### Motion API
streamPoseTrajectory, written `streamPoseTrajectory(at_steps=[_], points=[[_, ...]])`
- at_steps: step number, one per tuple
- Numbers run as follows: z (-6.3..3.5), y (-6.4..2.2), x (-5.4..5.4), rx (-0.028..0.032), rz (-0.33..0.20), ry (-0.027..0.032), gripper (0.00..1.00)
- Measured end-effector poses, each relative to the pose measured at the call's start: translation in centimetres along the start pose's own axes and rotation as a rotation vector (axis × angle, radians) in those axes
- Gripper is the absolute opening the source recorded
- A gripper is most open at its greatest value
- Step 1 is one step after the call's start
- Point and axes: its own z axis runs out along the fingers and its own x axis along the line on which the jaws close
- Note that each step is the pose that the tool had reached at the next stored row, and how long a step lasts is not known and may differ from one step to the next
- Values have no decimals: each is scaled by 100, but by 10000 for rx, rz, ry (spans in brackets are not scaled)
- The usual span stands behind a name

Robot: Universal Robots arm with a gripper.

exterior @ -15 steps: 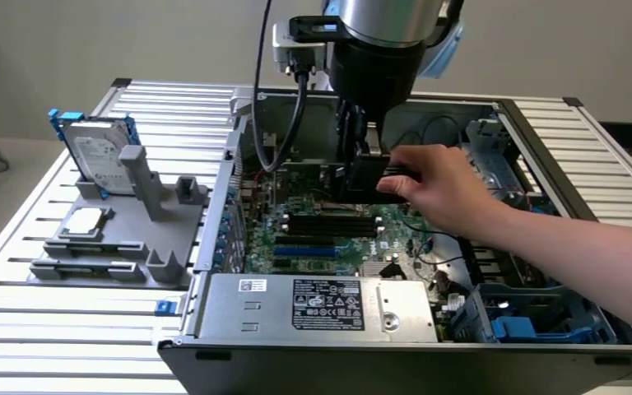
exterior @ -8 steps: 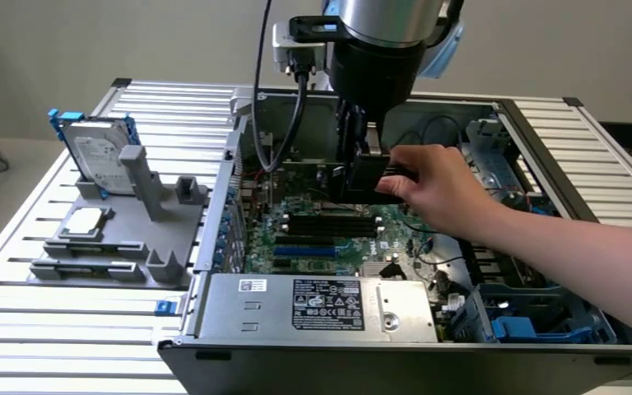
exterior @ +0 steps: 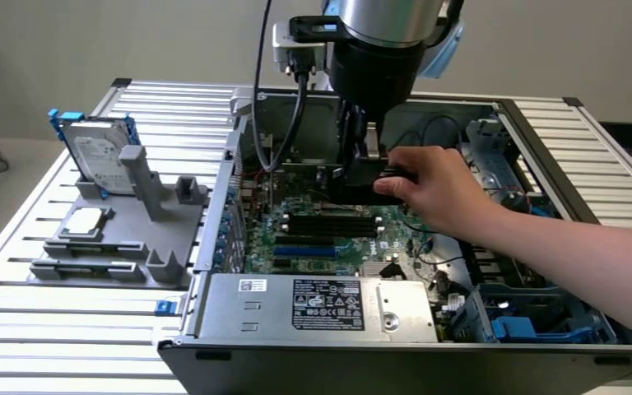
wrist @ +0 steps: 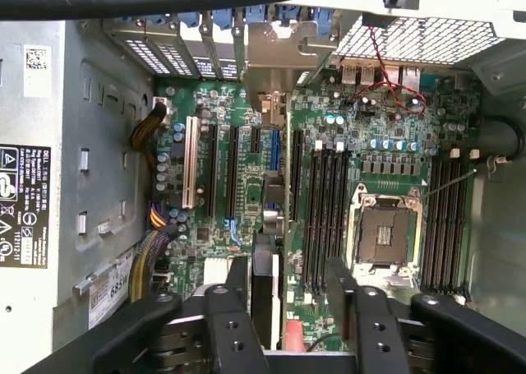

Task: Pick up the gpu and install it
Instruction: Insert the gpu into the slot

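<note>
The gpu (wrist: 267, 275) should be light and stiff but fragile. It is a thin board that I judge will not take bending, with small parts on its faces and an edge connector that must not be scraped. The best hold is across its 2 flat faces near the upper edge, clear of the connector and the metal end bracket, with modest force. The smooth faces could slip if it is pinched at a corner.

It stands on edge inside the open computer case (exterior: 404, 366), over the motherboard (wrist: 386, 111). It lines up along the blue expansion slot (wrist: 275, 148), which runs toward the case's rear wall and its slot covers. I cannot tell whether the connector is seated in that slot.

The gripper (wrist: 288, 267) is down inside the case, jaws moderately apart. The card sits in the gap, close against 1 finger (wrist: 237, 283). Bare motherboard shows between it and the other, so it looks unclamped. A person's hand (exterior: 437, 188) reaches in over the case's edge at the exterior view's right and holds the card.

On the bench (exterior: 75, 329), beside the case at the exterior view's left, a grey fixture (exterior: 129, 247) carries the hard drive (exterior: 99, 156) and the processor chip (exterior: 85, 218)
</note>
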Motion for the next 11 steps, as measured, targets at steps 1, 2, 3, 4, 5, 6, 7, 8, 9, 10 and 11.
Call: streamPoseTrajectory(at_steps=[1, 2, 3, 4, 5, 6, 7, 8, 9, 10, 11], points=[[0, 0, 0, 0, 0, 0, 49], [0, 0, 0, 0, 0, -1, 43], [0, 0, 0, 0, 0, 0, 37], [0, 0, 0, 0, 0, 2, 37], [0, 0, 0, -1, 0, -1, 29], [0, 0, 0, 0, 0, -1, 29], [0, 0, 0, 0, 0, -1, 29], [0, 0, 0, 0, 0, 0, 29], [0, 0, 0, 0, 0, 0, 29], [0, 0, 0, 0, 0, -1, 29], [0, 0, 0, 0, 0, 0, 29]])
